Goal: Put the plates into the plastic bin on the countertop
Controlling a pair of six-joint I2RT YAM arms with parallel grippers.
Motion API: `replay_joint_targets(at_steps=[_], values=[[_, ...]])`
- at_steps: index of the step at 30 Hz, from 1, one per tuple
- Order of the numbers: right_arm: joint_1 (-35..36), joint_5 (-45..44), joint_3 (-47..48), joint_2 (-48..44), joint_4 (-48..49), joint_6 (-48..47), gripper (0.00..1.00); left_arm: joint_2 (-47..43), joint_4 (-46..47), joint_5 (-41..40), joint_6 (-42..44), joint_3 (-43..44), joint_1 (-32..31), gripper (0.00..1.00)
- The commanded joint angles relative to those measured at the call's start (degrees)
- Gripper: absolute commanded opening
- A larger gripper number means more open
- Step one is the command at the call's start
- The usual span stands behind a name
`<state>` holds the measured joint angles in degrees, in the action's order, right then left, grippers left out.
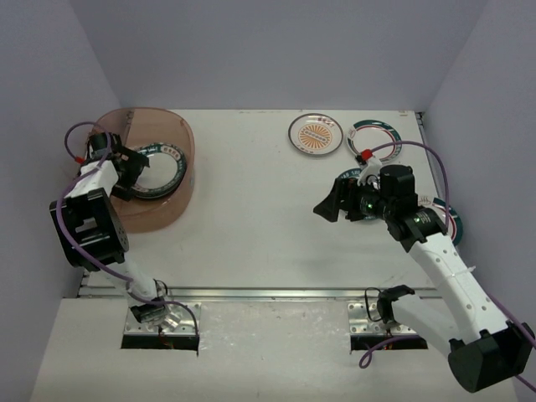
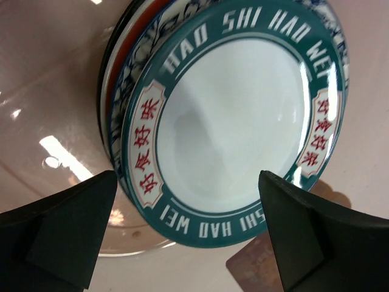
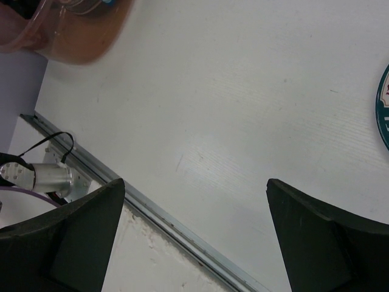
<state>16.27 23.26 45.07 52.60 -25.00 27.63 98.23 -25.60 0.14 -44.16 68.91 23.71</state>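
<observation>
The reddish-brown plastic bin [image 1: 181, 211] stands at the left of the white countertop [image 1: 251, 218]. A stack of plates lies in it, with the teal-rimmed lettered plate [image 2: 237, 121] on top, also in the top view [image 1: 161, 170]. My left gripper [image 1: 134, 166] is open and empty inside the bin, its jaws wide apart at the near edge of that plate [image 2: 188, 237]. My right gripper [image 1: 330, 206] is open and empty above the bare countertop [image 3: 194, 237]. An orange sunburst plate [image 1: 316, 134], a green-and-red rimmed plate [image 1: 378, 138] and two plates partly hidden under the right arm [image 1: 348, 178] [image 1: 453, 221] lie on the countertop.
The metal front rail [image 1: 276, 294] runs along the near edge and shows in the right wrist view [image 3: 152, 210]. Grey walls close in the left, back and right. A plate edge [image 3: 384, 109] and the bin [image 3: 73, 36] show in the right wrist view.
</observation>
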Motion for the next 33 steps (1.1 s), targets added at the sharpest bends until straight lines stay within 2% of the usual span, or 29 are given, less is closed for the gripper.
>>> replay_joint_targets(at_steps=[1,5,7,9,11,14,17,18,19,20,22,23,24,26,31,33], values=[[0.1,-1.7,5.2,-1.5,-2.2,-2.5,0.99,-8.8,-2.4,-7.8,-0.1,-0.4,-1.0,1.00],[0.1,-2.8,7.1,-3.5,-4.5,-3.5,0.99,-20.1,-2.9,-12.8,0.4,0.3,-3.2,1.00],[0.1,-3.3,7.6,-4.4,-4.6,-3.5,0.99,-26.5,1.1,-11.5,2.3,0.4,-6.2,1.00],[0.1,-5.0,8.0,-5.3,-4.8,-3.2,0.99,-33.6,4.5,-12.2,4.4,-0.2,-13.3,1.00],[0.1,-8.5,7.6,-7.7,-4.9,-1.8,0.99,-41.2,13.0,-14.2,6.6,-5.7,-25.9,1.00],[0.1,-19.5,6.5,-15.3,-5.0,0.4,0.99,-43.1,20.7,-11.9,7.7,-10.1,-39.1,1.00],[0.1,-26.4,7.6,-20.0,-7.6,1.4,0.99,-36.1,21.2,-7.4,6.6,-10.4,-48.3,1.00],[0.1,-28.1,9.2,-21.0,-8.6,1.4,0.99,-32.0,23.3,-4.4,6.2,-11.1,-51.1,1.00],[0.1,-30.7,11.0,-22.4,-10.5,1.4,0.99,-23.4,27.9,1.3,4.1,-11.5,-54.9,1.00],[0.1,-32.0,11.9,-23.0,-11.4,1.4,0.99,-20.3,32.8,8.2,1.9,-11.7,-55.5,1.00],[0.1,-34.0,13.7,-24.9,-13.7,0.9,0.99,-13.6,38.5,11.7,-0.7,-11.5,-57.4,1.00],[0.2,-33.7,14.6,-24.9,-14.8,0.4,0.99,-10.7,41.5,12.9,-1.6,-11.3,-59.0,1.00],[0.2,-32.2,16.7,-25.7,-16.0,-0.1,0.99,-3.9,45.1,13.9,-2.3,-8.8,-62.2,1.00],[0.2,-28.8,19.1,-26.5,-18.0,-0.3,0.99,5.4,46.9,15.3,-4.9,-3.4,-65.3,1.00],[0.1,-20.6,20.7,-26.4,-20.8,-1.7,0.99,23.9,51.2,18.8,-14.3,6.6,-66.0,1.00],[0.1,-18.3,20.2,-26.5,-20.8,-2.2,0.99,27.5,51.4,20.1,-15.9,9.4,-66.0,1.00]])
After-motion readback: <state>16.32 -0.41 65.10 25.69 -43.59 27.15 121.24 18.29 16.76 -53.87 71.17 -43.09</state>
